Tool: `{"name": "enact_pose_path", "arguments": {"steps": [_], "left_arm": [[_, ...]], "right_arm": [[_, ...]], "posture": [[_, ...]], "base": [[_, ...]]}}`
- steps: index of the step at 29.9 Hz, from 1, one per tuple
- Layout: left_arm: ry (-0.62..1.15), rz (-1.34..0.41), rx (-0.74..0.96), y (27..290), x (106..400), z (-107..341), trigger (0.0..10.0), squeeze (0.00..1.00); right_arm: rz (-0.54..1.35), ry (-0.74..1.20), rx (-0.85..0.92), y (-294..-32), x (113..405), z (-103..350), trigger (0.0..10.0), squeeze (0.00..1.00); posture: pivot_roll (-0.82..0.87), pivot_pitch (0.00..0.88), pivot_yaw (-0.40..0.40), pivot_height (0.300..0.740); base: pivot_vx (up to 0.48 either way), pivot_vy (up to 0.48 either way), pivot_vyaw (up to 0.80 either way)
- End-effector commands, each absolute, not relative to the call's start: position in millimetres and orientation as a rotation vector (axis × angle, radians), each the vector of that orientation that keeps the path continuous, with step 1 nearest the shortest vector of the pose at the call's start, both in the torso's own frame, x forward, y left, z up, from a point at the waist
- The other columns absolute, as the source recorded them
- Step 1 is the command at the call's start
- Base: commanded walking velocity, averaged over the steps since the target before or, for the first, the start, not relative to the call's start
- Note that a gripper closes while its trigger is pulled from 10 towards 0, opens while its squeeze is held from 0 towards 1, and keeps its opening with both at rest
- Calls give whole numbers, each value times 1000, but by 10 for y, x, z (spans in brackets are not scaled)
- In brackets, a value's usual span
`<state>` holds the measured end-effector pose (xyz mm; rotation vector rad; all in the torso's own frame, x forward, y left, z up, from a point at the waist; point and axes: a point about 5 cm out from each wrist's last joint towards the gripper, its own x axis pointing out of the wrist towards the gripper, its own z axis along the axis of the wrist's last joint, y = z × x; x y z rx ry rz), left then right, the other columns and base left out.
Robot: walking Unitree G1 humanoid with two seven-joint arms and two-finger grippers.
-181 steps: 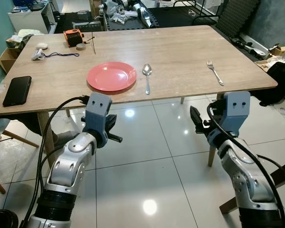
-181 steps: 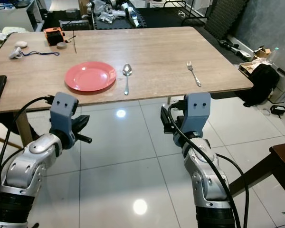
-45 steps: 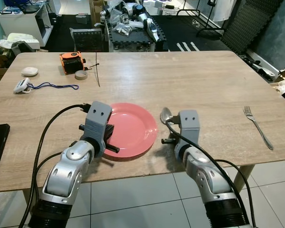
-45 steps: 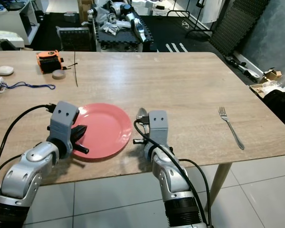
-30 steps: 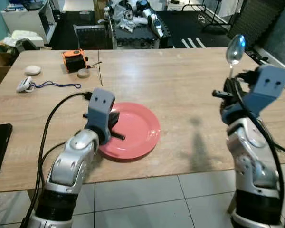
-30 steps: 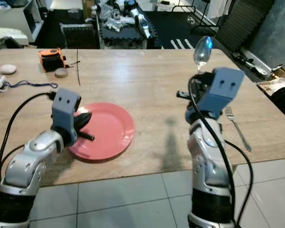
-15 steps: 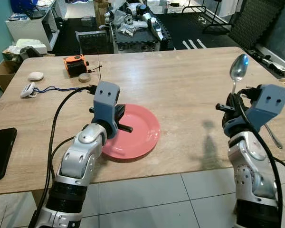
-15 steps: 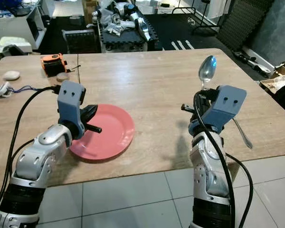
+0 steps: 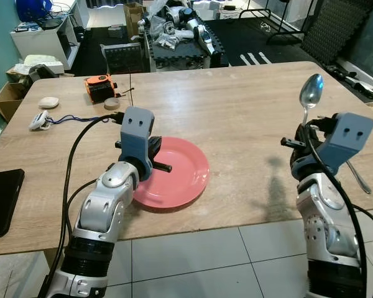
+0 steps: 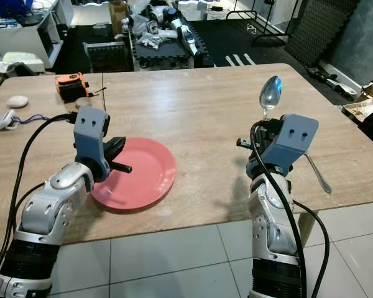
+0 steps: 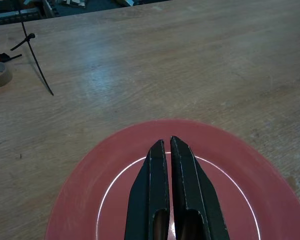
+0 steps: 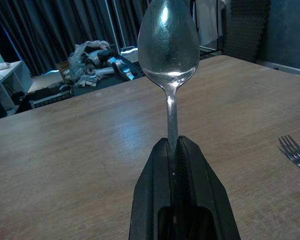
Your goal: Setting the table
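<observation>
- Right gripper [image 10: 266, 133] pinches the spoon [image 9: 310, 94] by its handle, bowl upright above the fingers.
- Spoon looks light, rigid, slick; a mid-handle grip seems safest.
- Left gripper [image 11: 170, 170], fingers pressed together, hovers over the plate [image 9: 189, 177].

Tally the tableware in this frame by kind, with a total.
Plates: 1, the red plate on the table.
Spoons: 1, the spoon held upright in the right gripper.
Forks: 1, the fork lying on the table.
Total: 3.
</observation>
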<state>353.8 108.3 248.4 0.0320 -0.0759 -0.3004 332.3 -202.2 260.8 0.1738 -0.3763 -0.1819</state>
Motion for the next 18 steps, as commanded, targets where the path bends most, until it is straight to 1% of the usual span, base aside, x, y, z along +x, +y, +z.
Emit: {"name": "enact_pose_path", "arguments": {"steps": [1, 6, 11, 18], "left_arm": [[-64, -289, 31, 1121, 3529, 2422, 10000, 0], [-58, -282, 22, 1125, 3535, 2404, 10000, 0], [-54, -278, 26, 1132, 3543, 2371, 10000, 0], [-48, -266, 50, 1191, 3550, 2313, 10000, 0]], "right_arm": [[-189, -379, 173, -2033, 3326, 2596, 10000, 0], [-193, -373, 175, -2039, 3339, 2577, 10000, 0], [-196, -373, 170, -2044, 3347, 2538, 10000, 0], [-157, -409, 95, -1970, 3344, 2531, 10000, 0]], "posture": [[-33, 144, 112, 740], [-39, 141, 111, 740], [-42, 112, 124, 740], [-37, 73, 127, 740]], "base": [[0, 0, 0], [0, 0, 0], [0, 0, 0], [0, 0, 0]]}}
